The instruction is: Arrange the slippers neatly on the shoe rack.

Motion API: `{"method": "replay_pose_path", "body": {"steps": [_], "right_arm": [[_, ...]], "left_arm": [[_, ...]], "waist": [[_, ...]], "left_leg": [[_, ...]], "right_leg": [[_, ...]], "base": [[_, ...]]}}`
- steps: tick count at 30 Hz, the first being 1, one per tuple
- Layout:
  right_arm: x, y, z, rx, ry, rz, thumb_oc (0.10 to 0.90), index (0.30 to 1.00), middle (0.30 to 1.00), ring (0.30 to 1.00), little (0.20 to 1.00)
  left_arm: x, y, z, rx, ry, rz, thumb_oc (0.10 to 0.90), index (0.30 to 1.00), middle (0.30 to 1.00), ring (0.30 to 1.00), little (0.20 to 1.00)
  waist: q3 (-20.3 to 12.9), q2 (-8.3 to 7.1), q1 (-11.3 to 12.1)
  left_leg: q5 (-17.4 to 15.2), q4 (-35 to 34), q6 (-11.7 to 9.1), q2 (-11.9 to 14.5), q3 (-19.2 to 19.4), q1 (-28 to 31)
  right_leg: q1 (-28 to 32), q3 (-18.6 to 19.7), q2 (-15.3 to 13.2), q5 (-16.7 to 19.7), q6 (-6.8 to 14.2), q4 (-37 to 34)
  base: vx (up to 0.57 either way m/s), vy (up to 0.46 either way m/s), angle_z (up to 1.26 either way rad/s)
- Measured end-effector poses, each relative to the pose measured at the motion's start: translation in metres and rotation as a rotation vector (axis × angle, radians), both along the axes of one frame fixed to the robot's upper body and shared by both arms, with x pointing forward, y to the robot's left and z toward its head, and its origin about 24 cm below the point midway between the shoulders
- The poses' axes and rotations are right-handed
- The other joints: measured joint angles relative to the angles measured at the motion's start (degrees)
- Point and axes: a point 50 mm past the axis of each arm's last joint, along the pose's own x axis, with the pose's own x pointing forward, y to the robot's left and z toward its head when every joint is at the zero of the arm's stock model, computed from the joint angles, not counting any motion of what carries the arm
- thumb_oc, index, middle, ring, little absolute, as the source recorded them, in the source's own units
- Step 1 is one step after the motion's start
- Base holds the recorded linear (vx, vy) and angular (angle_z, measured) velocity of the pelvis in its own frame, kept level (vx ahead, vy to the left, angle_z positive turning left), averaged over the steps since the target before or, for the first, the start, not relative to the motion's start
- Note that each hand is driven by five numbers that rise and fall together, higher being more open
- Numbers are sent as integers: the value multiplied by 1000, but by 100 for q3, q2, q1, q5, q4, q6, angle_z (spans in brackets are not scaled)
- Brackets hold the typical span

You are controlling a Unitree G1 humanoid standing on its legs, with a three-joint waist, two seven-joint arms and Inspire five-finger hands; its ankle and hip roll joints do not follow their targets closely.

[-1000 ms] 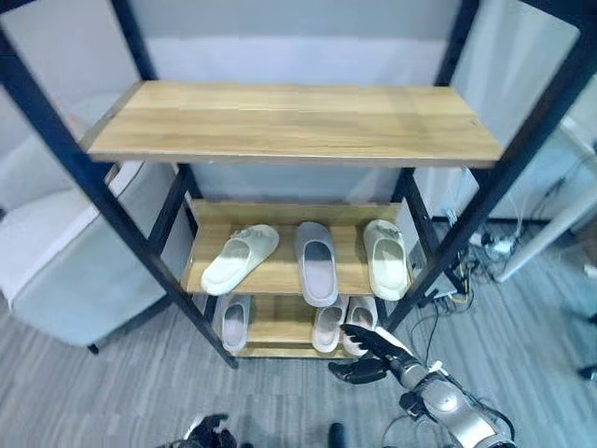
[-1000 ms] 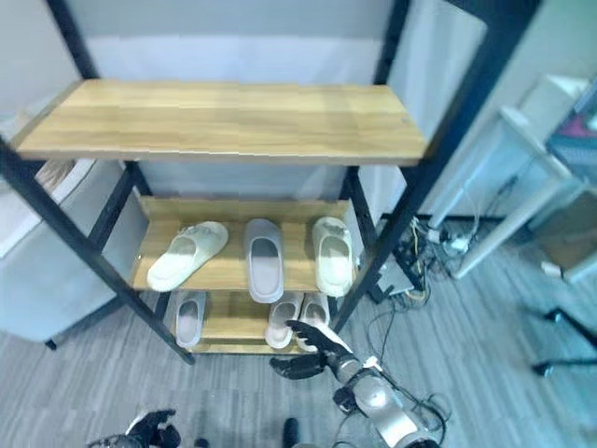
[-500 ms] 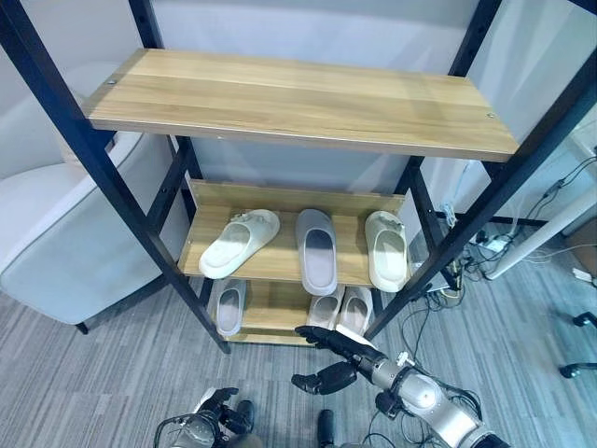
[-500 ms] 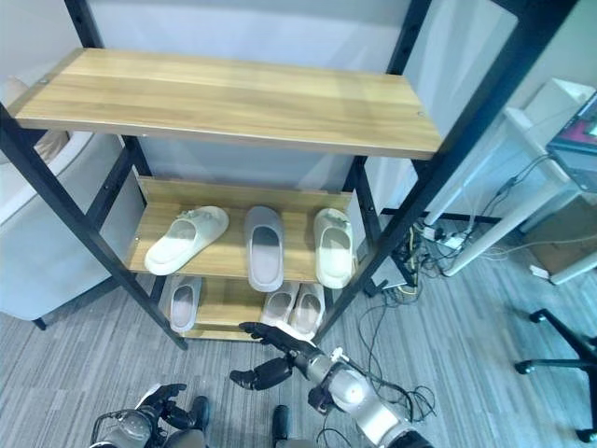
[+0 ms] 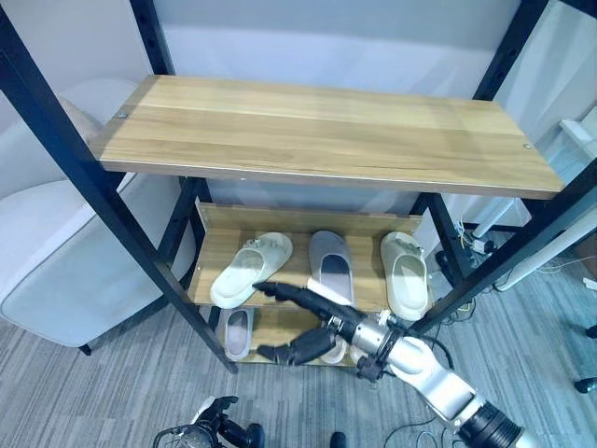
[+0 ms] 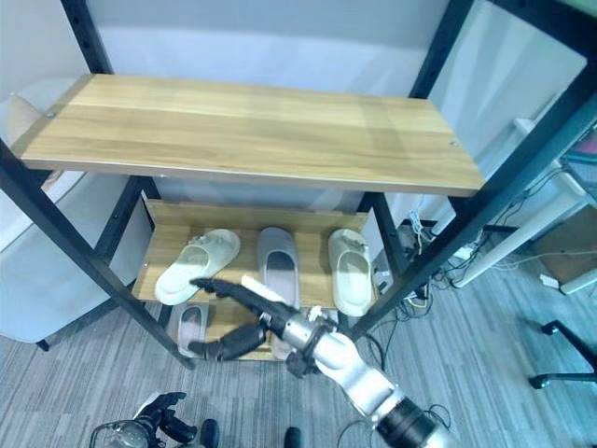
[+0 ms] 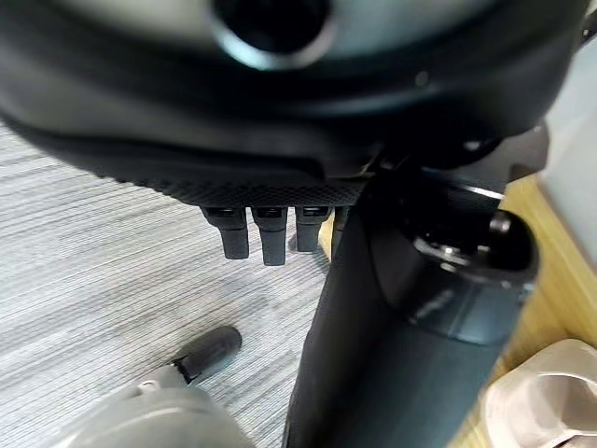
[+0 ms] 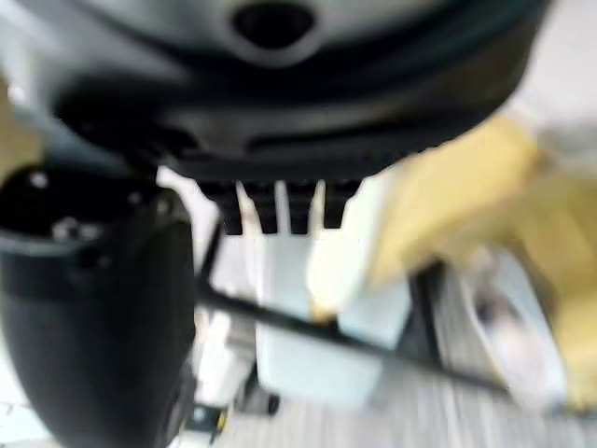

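The black-framed shoe rack with light wooden shelves (image 5: 317, 131) carries three slippers on its middle shelf: a cream foam slipper lying askew (image 5: 250, 269) at about 9 o'clock of the row, a grey foam slipper (image 5: 330, 266) in the centre pointing straight back, and a second cream foam slipper (image 5: 409, 277) at 3 o'clock, also straight. On the bottom shelf, a small pale grey slipper (image 5: 235, 331) lies at the 9 o'clock end; the pair beside it is now mostly hidden by the arm. The right robot hand (image 5: 300, 322) has changed most: a second ago it hung low before the bottom shelf at 5 o'clock of the rack, and it has since swung up and across toward 9 o'clock, so that its spread, straight fingers (image 5: 280, 293) now reach the front edge of the middle shelf just beside the heel of the askew cream slipper, with the thumb set wide below; it holds nothing. Whether the fingertips touch the slipper cannot be told. The left robot hand (image 5: 216, 429) shows low at 6 o'clock, and its fingers are spread nearly fully open, holding nothing. The move suggests the askew slipper is the next to be straightened; it remains out of line with its neighbours.
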Motion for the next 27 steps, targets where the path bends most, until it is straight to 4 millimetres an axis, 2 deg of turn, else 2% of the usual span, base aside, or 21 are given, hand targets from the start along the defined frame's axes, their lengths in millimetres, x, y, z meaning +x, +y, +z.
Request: {"method": "replay_pose_path", "body": {"steps": [2,5,8,12,16,23,25,27], "right_arm": [[8,-15,-2,-52,-45,-98,800,900,900,900,900],[15,-32,-9,-149,-77,-182,800,900,900,900,900],[20,-56,-21,-320,-133,-274,800,900,900,900,900],[24,-72,-31,-392,-132,-359,800,900,900,900,900],[27,-87,-42,-402,-104,-461,800,900,900,900,900],[37,-100,-29,-374,-178,-575,800,900,900,900,900],[43,-108,-31,-373,-164,-626,800,900,900,900,900],[47,-112,-36,-296,-104,-700,800,900,900,900,900]], "left_arm": [[-6,4,-1,6,12,11,800,900,900,900,900],[-14,5,-3,7,35,21,800,900,900,900,900],[-23,8,-5,3,54,58,800,900,900,900,900],[-25,8,-6,3,56,65,800,900,900,900,900],[-25,8,-5,-1,54,63,800,900,900,900,900],[-23,6,-5,-17,52,55,800,900,900,900,900],[-22,6,-5,-18,50,53,800,900,900,900,900],[-22,5,-5,-18,47,48,800,900,900,900,900]], "waist": [[-94,-35,-6],[-191,1,-9],[-337,2,-9],[-411,-17,-1],[-433,-14,104],[-446,6,181],[-448,10,195],[-449,13,206]], "left_leg": [[-26,-25,-17,-27,4,0],[-56,-31,-30,-26,0,3],[-49,-31,-40,-20,-4,-4],[-36,-32,-54,-21,-9,-51],[-30,-32,-48,-21,-34,-91],[-5,-31,-35,-48,-107,-140],[-6,-31,-33,-63,-130,-160],[-4,-31,-33,-70,-162,-190]], "right_leg": [[0,10,-30,-91,14,-3],[-1,22,-29,-95,16,-12],[-8,30,-24,-120,45,-43],[-50,30,-24,-117,39,-43],[-73,-15,-24,-95,16,-44],[-88,-61,-40,-89,10,-44],[-97,-80,-53,-91,12,-44],[-110,-109,-57,-92,13,-44]], "base": [[51,-2,-2],[47,-2,-2],[48,-1,0],[19,1,0],[34,9,4],[20,13,5],[-4,22,6],[5,20,7]]}}
